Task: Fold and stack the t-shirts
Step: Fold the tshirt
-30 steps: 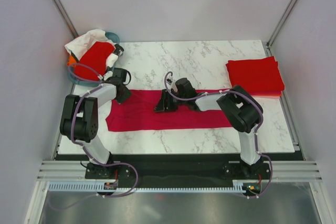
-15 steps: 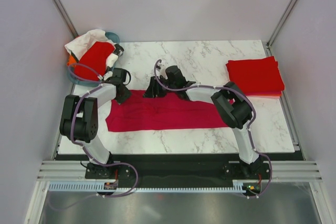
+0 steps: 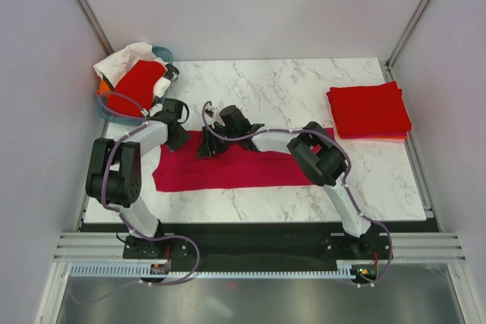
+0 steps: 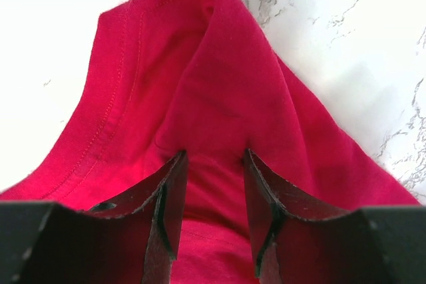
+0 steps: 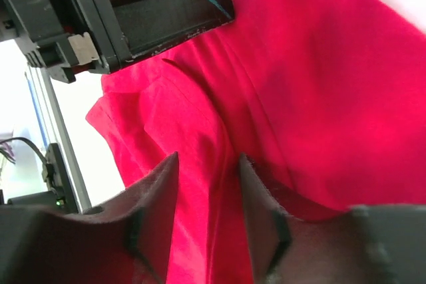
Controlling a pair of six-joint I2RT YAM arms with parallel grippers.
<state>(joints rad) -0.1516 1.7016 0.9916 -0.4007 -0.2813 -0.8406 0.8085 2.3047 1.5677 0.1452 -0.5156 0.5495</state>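
Far L, back corner of bench (image 3: 288,85): teal basket (image 3: 164,55) w/ a red shirt (image 3: 135,85) heaped in it and a white cloth (image 3: 127,55) bunched toward the rear. Just R of basket, L end effector (image 3: 179,139) sits at the back-L corner of the crimson shirt (image 3: 250,170). L wrist view: fingers (image 4: 172,184) part-closed over a raised fold, fabric tented up into the gap, but it doesn't grip the shirt. Close beside it, not touching, R end effector (image 3: 206,147) is down on the shirt's back edge, w/ the R arm reaching in across the shirt from the R. R wrist view: fingers (image 5: 156,197) stand apart w/ a ridge of cloth running between them; can't tell if pinched or only straddled. Crimson shirt lies as a long strip L–R across bench centre, front edge flat, a few wrinkles. Far R, toward the back: red shirt stack (image 3: 368,108), folded square, just beyond the strip's R end.
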